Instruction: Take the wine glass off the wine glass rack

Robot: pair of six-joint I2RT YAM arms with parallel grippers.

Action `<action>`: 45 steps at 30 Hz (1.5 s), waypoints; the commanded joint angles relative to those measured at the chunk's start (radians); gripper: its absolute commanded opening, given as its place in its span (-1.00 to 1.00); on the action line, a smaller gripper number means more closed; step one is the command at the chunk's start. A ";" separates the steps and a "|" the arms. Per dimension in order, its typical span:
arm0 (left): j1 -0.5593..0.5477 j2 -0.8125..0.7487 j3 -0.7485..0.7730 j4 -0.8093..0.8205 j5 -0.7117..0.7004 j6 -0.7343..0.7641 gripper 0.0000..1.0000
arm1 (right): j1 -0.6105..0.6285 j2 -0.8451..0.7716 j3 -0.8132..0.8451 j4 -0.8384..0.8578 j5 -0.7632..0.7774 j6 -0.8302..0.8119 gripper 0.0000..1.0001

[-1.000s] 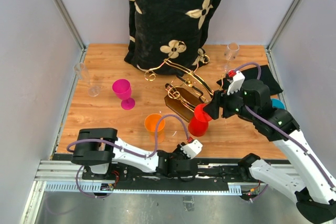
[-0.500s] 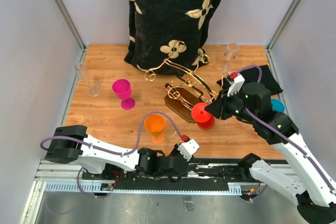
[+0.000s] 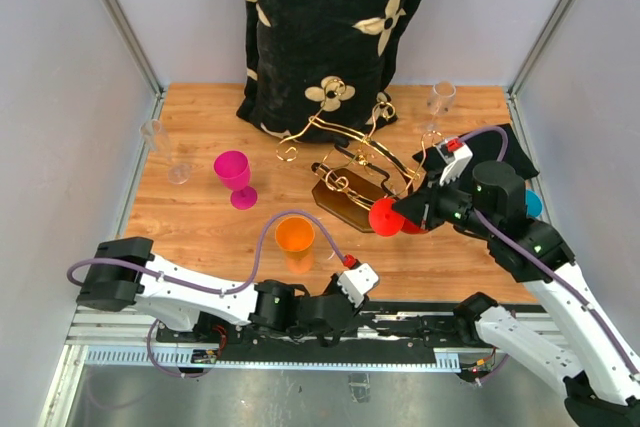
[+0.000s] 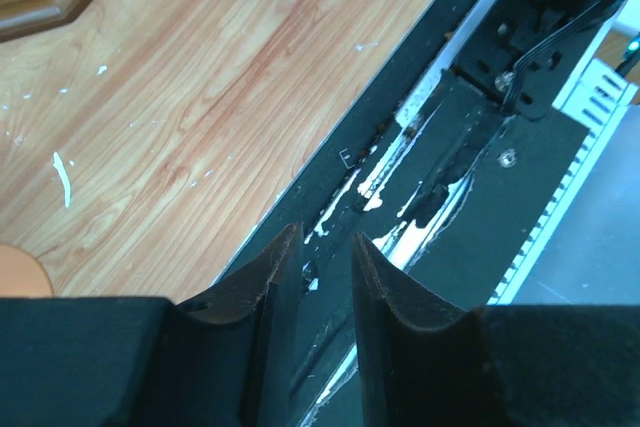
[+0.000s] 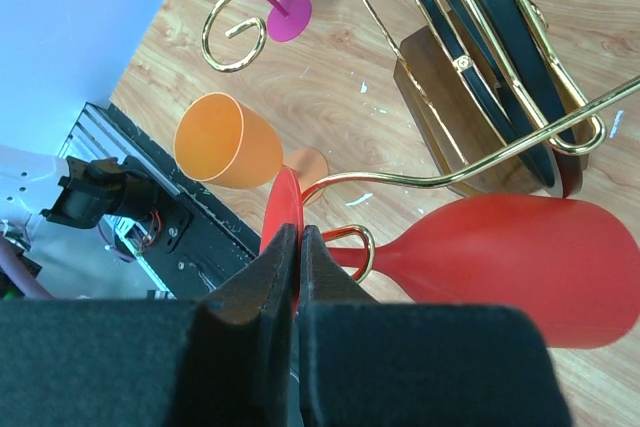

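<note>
The red wine glass (image 5: 520, 267) hangs upside down, its stem through the loop at the end of a gold arm of the wine glass rack (image 5: 450, 179). My right gripper (image 5: 298, 232) is shut on the thin edge of the glass's foot (image 3: 384, 217). The rack (image 3: 350, 142) leans on its dark brown base (image 3: 345, 202) in mid-table. My left gripper (image 4: 325, 237) is low over the black rail at the table's near edge, its jaws a little apart with nothing between them; in the top view it (image 3: 335, 307) is folded beside the arm bases.
A pink goblet (image 3: 233, 172) and an orange cup (image 3: 294, 235) stand left of the rack. Clear glasses stand at the far left (image 3: 160, 137) and back right (image 3: 440, 97). A black floral cloth (image 3: 320, 27) hangs behind; a black cloth (image 3: 510, 142) lies at right.
My right gripper shut on the red glass's foot. The rack's gold arms shifted. The left arm rose at the near edge.
</note>
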 commanded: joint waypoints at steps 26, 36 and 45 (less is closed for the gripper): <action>-0.009 -0.088 0.023 -0.024 -0.036 -0.016 -0.38 | -0.200 0.037 -0.095 0.252 -0.190 0.105 -0.99; -0.009 -0.100 0.017 -0.025 -0.041 -0.026 -0.38 | -0.304 0.004 -0.131 0.281 -0.220 0.153 -0.99; -0.009 -0.136 0.003 -0.023 -0.047 -0.030 -0.39 | -0.390 -0.060 -0.213 0.323 -0.241 0.249 -0.99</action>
